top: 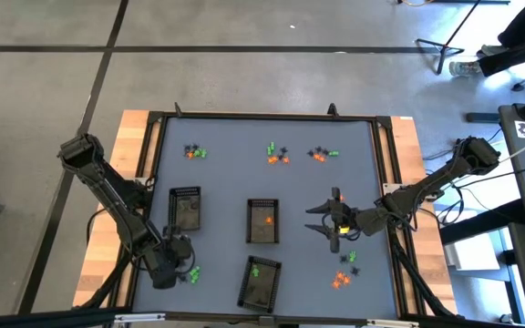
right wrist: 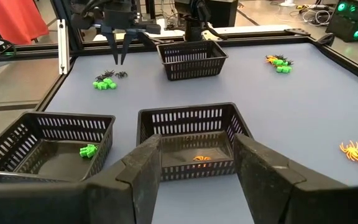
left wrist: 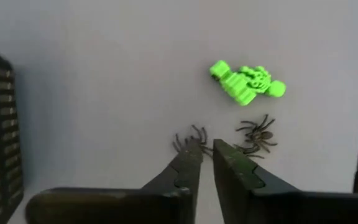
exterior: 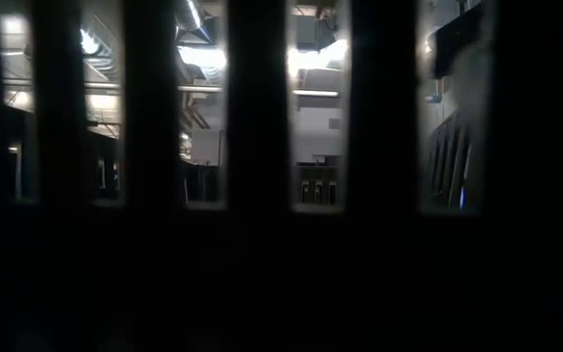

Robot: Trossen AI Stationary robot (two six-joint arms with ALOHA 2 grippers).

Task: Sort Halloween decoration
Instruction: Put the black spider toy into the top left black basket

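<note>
No readable labels or writing on the grey table. Left gripper [left wrist: 207, 148] near-closed, narrow gap, tips over black spider [left wrist: 188, 140], beside green trinket [left wrist: 246, 82]. Right gripper [right wrist: 196, 163] half open, empty, facing middle tray [right wrist: 191, 124] holding orange trinket [right wrist: 200, 158].

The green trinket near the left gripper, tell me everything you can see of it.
The green trinket is a small bright green piece, looking like moulded plastic, knobbly, with a rounded lump at each end. It lies flat on the grey table, tilted across the left wrist view. Two black spiders lie apart from it, nearer the left gripper, whose fingers are nearly together. Nothing touches the trinket but the table.
</note>
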